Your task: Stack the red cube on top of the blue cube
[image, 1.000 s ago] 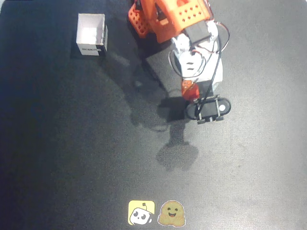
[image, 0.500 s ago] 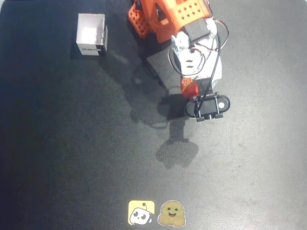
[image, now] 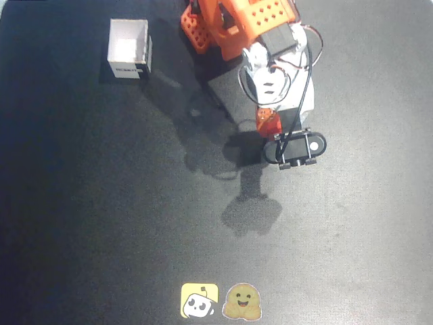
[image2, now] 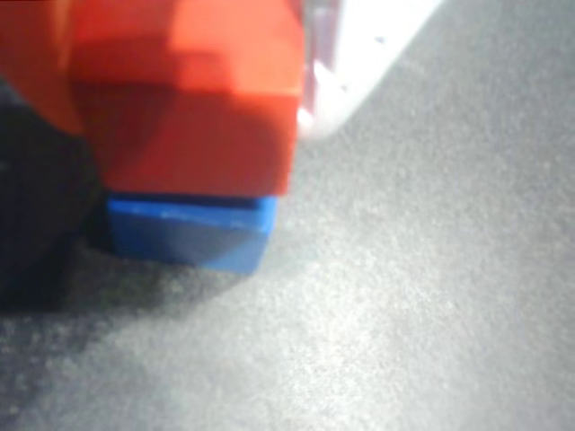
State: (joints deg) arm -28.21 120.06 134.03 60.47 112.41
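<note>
In the wrist view we see the red cube (image2: 193,112) sitting right over the blue cube (image2: 193,229) — nearly square, blue peeking out below. The gripper (image: 269,123) seems clamped on the red cube, though we can't tell for sure — release looks next.

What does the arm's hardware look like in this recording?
The arm is orange printed plastic with perforated faces, then a white link looped with thin black, red and white cables. A black camera mount sits at the wrist.
</note>
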